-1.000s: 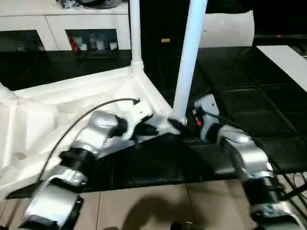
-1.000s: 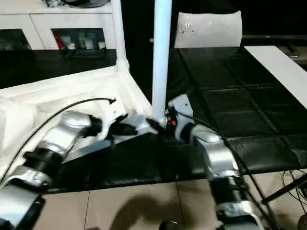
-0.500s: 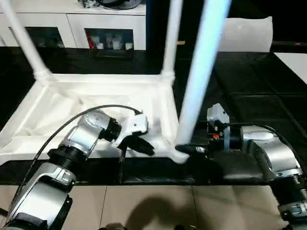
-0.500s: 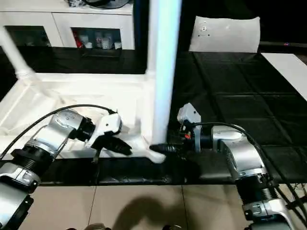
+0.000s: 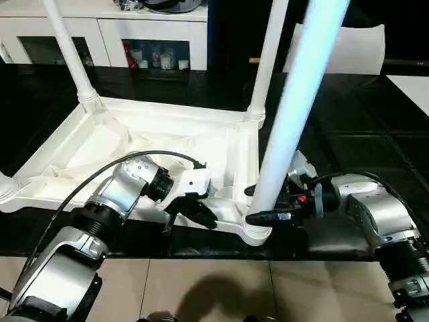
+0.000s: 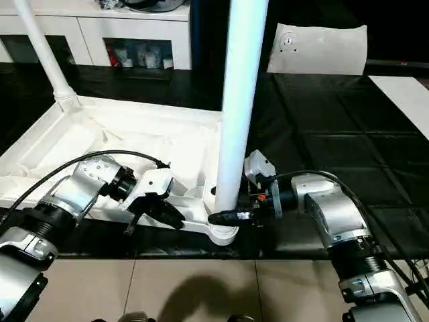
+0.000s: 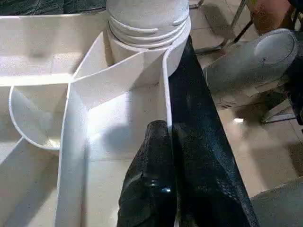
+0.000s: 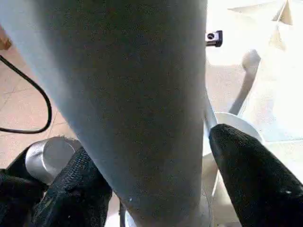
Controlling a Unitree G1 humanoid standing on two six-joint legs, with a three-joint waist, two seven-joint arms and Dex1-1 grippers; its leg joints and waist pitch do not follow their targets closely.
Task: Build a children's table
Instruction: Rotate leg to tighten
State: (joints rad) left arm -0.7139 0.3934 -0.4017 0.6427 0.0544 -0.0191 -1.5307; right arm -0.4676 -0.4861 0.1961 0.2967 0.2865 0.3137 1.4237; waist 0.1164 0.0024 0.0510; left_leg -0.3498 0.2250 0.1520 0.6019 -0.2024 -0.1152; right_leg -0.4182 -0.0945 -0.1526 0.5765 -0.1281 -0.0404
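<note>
Right end effector [image 6: 231, 217] pinches the leg [image 6: 238, 100] at its corner socket [image 6: 223, 233]; left end effector [image 6: 167, 213] clamps the tabletop [image 5: 120, 144] rim. If the rim slips, the leg cocks and jams.

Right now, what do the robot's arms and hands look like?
Both arms are shiny silver tubes with black ringed joints. Each ends in a hand of two black, rough-textured fingers: left hand, right hand. A white block sits behind the left hand. Black cables loop along both arms; a small red spot marks the right wrist.
</note>
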